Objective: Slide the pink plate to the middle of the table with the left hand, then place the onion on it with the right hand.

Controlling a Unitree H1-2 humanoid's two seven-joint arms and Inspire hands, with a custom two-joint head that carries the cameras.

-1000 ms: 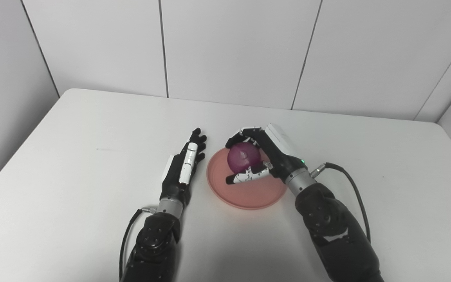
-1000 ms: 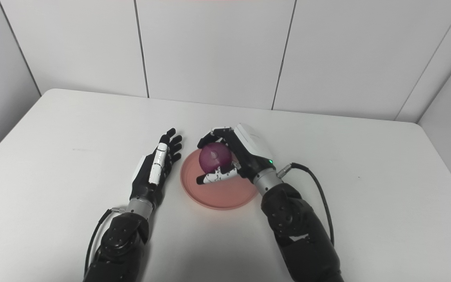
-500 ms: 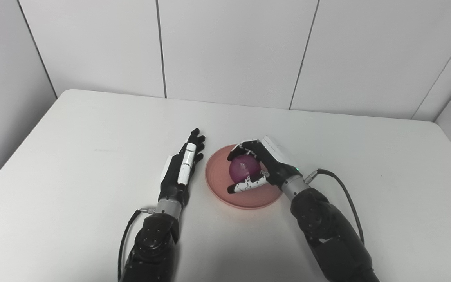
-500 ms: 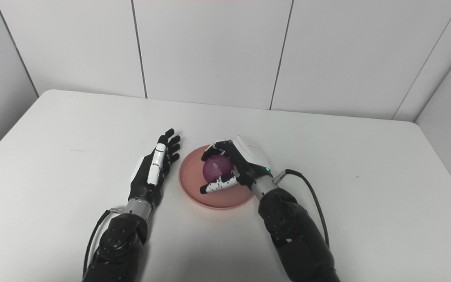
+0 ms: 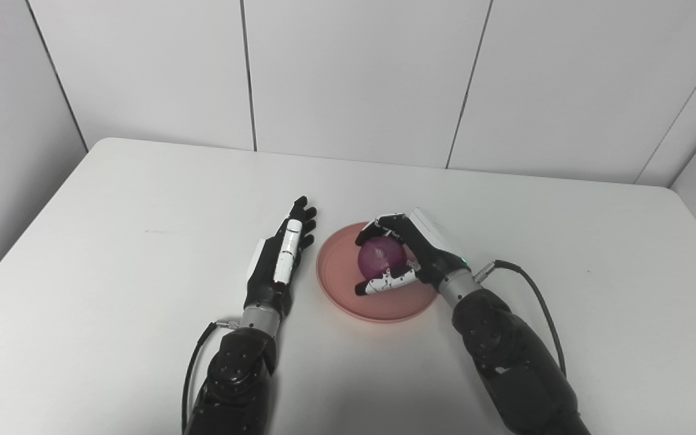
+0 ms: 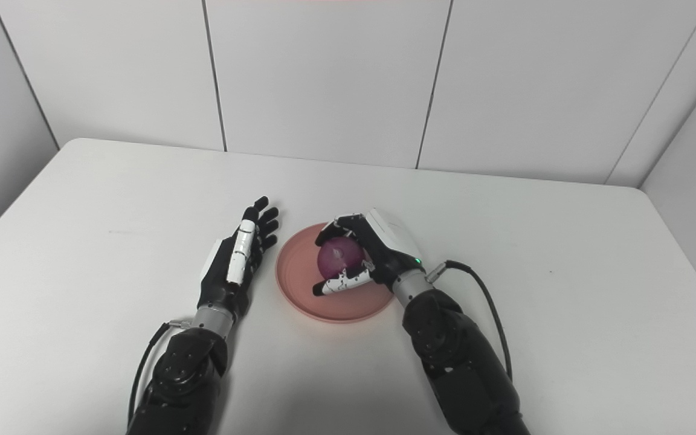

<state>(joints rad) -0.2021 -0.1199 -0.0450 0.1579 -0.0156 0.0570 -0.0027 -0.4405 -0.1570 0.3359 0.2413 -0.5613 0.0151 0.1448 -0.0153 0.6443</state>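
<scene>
The pink plate (image 5: 342, 290) lies near the middle of the white table (image 5: 142, 193). My right hand (image 5: 411, 257) is over the plate, shut on the purple onion (image 5: 381, 258), which sits low in the plate or just above it; I cannot tell whether it touches. Its thumb runs under the onion's near side. My left hand (image 5: 281, 260) lies flat on the table just left of the plate, fingers straight and apart, holding nothing. It also shows in the right eye view (image 6: 236, 263), as do the plate (image 6: 299, 290) and the onion (image 6: 339, 258).
White wall panels stand behind the table's far edge. A black cable (image 5: 535, 290) loops from my right wrist over the table to the right of the plate.
My right hand has come down with the onion from above the plate to low in it. The left hand and the plate have stayed put. The camera shifted slightly.
</scene>
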